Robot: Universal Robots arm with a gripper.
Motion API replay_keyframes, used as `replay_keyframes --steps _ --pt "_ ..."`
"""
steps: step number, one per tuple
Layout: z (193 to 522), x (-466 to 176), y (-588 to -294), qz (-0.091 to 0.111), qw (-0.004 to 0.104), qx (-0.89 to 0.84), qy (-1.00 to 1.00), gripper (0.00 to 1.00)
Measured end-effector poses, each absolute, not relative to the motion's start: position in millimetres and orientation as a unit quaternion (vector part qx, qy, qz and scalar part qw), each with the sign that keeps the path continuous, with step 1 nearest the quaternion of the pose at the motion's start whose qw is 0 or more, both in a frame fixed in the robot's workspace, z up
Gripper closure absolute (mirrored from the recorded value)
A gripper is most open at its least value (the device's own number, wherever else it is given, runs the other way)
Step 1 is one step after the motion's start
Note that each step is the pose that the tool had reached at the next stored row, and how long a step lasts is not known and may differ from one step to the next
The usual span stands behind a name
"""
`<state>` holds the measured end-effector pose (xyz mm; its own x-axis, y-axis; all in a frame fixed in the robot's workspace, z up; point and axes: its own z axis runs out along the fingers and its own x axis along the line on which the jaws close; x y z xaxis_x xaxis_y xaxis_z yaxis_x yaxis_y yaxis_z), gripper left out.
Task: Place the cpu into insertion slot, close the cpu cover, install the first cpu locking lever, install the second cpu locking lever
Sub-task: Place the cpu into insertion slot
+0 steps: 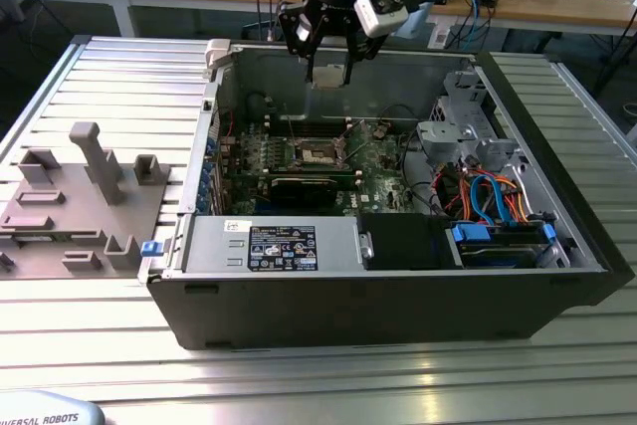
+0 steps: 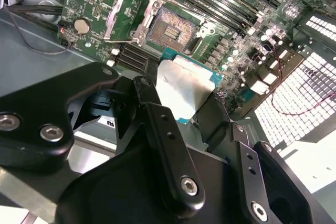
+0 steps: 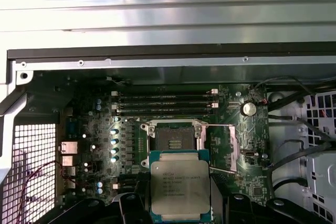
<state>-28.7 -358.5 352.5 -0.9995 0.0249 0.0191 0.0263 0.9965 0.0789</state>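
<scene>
- Exterior view, upper centre: tool (image 1: 328, 72) hangs above the open case (image 1: 398, 306).
- First wrist view: tool grips cpu (image 3: 180, 190), lid face-on, edges square to empty slot (image 3: 172, 141).
- Second wrist view: cover (image 2: 112, 18) flipped open beside slot.

The cpu (image 3: 180, 187) carries fine etched lines on its metal top, none readable. The dark label (image 1: 282, 247) on the power supply (image 1: 209, 246) bears tiny print, equally unreadable.
</scene>
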Motion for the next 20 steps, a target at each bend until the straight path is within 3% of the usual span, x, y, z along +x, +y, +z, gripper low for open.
replay_keyframes --steps 20 --pt "347.2 -28.7 -358.5 -0.040 0.009 -0.013 -0.999 0.46"
